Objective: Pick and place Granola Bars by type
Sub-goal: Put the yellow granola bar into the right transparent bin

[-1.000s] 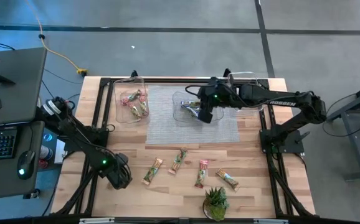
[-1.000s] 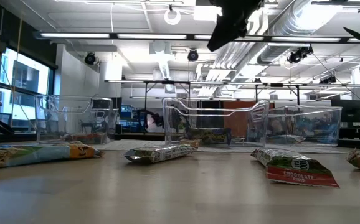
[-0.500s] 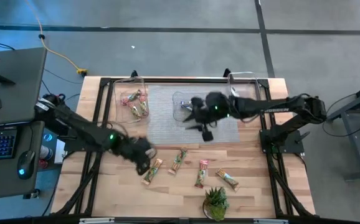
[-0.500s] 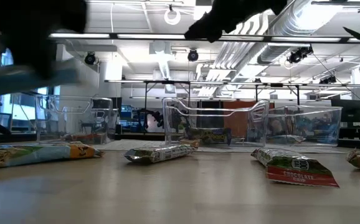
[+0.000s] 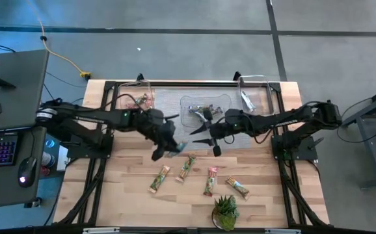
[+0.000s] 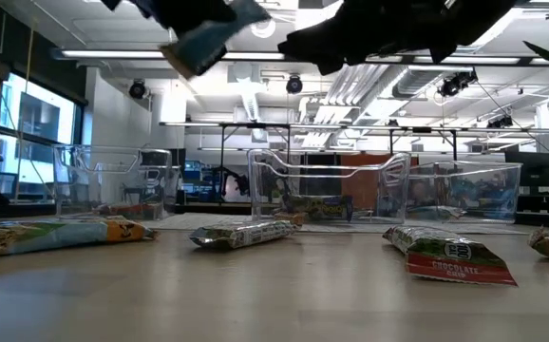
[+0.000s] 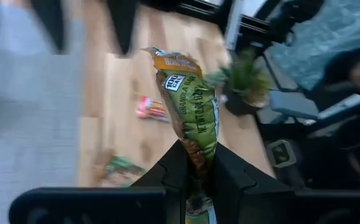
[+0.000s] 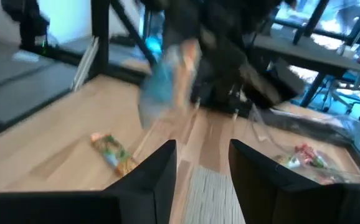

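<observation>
1. Above the bench [image 5: 129,188], near the front edge of the grey mat [image 5: 168,133], the left claw [image 7: 198,180] is clamped on the lower end of a green-and-tan bar [image 7: 192,106]. The bar stands up from between the fingers, clear of the wood.
2. Just beside it, over the mat's front edge, the right claw [image 8: 202,165] hangs with its fingers parted and nothing between them.
3. Four more bars [image 5: 187,167] lie in a loose row on the bare wood toward the front, near a potted plant [image 5: 226,211]. Others sit in the clear bins at the back: some in the left bin [image 5: 136,103], some in the middle bin [image 5: 204,112], and at least one in the right bin [image 5: 253,94].
4. Handling, as a judgement: the bar looks light, and its foil wrapper is thin, crinkly and likely slick. The bar inside seems stiff enough to stand from an end grip, yet it could swing or slip while carried.
5. A hold across the wrapper's middle should be steadier than one on the crimped end; hard squeezing may crush the bar.
6. Which bin suits this bar cannot be told for sure.
</observation>
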